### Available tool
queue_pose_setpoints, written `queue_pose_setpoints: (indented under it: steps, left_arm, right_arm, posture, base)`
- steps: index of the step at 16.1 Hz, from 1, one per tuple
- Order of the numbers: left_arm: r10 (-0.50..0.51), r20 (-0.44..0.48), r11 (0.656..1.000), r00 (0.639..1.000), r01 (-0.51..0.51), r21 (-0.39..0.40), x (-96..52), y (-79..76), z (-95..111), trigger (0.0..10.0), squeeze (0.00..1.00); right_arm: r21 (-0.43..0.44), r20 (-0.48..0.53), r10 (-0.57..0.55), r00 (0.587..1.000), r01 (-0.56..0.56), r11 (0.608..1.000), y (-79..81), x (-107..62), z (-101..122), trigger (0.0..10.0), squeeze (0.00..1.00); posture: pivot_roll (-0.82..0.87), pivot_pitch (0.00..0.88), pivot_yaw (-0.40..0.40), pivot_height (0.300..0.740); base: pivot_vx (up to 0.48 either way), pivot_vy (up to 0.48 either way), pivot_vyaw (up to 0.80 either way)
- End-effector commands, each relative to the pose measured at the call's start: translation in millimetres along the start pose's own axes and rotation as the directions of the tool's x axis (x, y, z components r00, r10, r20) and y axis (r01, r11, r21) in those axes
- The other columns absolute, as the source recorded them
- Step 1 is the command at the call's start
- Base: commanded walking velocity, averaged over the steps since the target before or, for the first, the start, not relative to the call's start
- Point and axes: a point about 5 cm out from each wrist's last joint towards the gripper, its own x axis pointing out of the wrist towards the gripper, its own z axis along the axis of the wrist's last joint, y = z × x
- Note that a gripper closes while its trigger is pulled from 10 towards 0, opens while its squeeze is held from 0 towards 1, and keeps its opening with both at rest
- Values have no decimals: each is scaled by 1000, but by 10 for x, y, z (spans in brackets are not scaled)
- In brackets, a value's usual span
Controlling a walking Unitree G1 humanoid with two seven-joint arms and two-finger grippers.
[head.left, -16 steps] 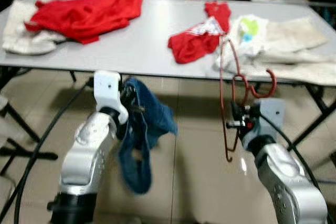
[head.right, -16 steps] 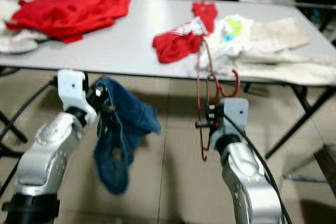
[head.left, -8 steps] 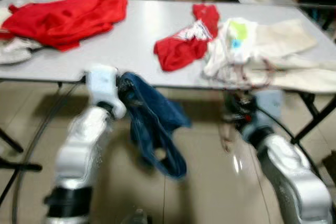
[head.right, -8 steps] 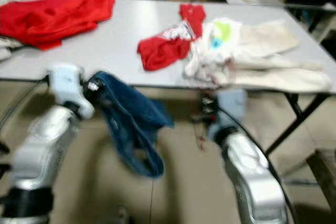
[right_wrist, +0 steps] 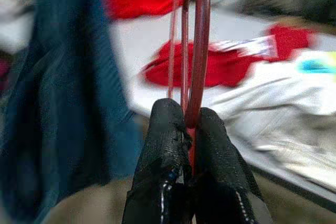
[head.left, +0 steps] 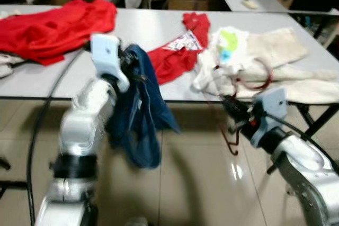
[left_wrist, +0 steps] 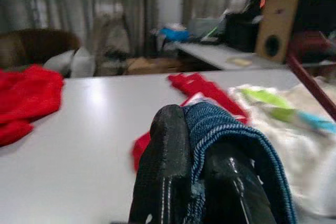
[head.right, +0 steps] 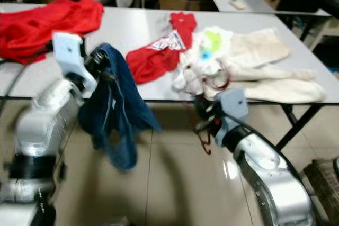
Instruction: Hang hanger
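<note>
Hanger (head.left: 249, 80), thin and red, sits right of centre in the head views, its hook curling over the front edge of the pale clothes (head.left: 275, 59) while its wire body drops below the surface (head.left: 132, 27) edge toward the tiled floor (head.left: 201, 183). The right gripper (right_wrist: 184, 129) holds it: in the right wrist view the two black fingers (right_wrist: 165, 145) are pressed together with the red wire rising from between them, so the jaws are closed on the hanger. That gripper lies at the lower right of the head views, just under the surface's front edge, on the end of the silver right arm (head.left: 302, 173). The left gripper (left_wrist: 197, 145) is raised at centre left of the head views, above the front edge, and a pair of blue jeans (head.left: 140, 115) hangs from it in a long fold toward the floor. In the left wrist view the denim hem lies pinched between the two black fingers (left_wrist: 168, 145), so these jaws are closed on the jeans. On the surface a large red garment (head.left: 53, 22) lies at the upper left, a smaller red one (head.left: 180, 51) near the middle, and the pale clothes, one with a green and blue print, spread across the right. The head views are somewhat blurred.
</note>
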Motion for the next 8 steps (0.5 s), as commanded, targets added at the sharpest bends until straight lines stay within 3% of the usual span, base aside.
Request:
queue_pose_setpoints:
  steps: [1,3,8]
  left_arm:
    - [-42,72,999,997,41,21,124,-46,203,10000,0]
    - [-41,92,998,995,36,51,275,16,342,10000,0]
    - [-11,109,996,994,1,93,425,182,525,10000,0]
  right_arm:
    - [-33,-18,44,999,-44,998,-47,-132,47,10000,0]
    - [-70,-86,139,986,-145,987,-95,-306,76,10000,0]
    - [-75,-166,286,944,-301,951,-73,-517,147,10000,0]
  posture:
    - [54,14,16,740]
    - [48,7,20,740]
    - [48,7,18,740]
  base:
    - [349,0,0]
    - [347,0,0]
    - [363,0,0]
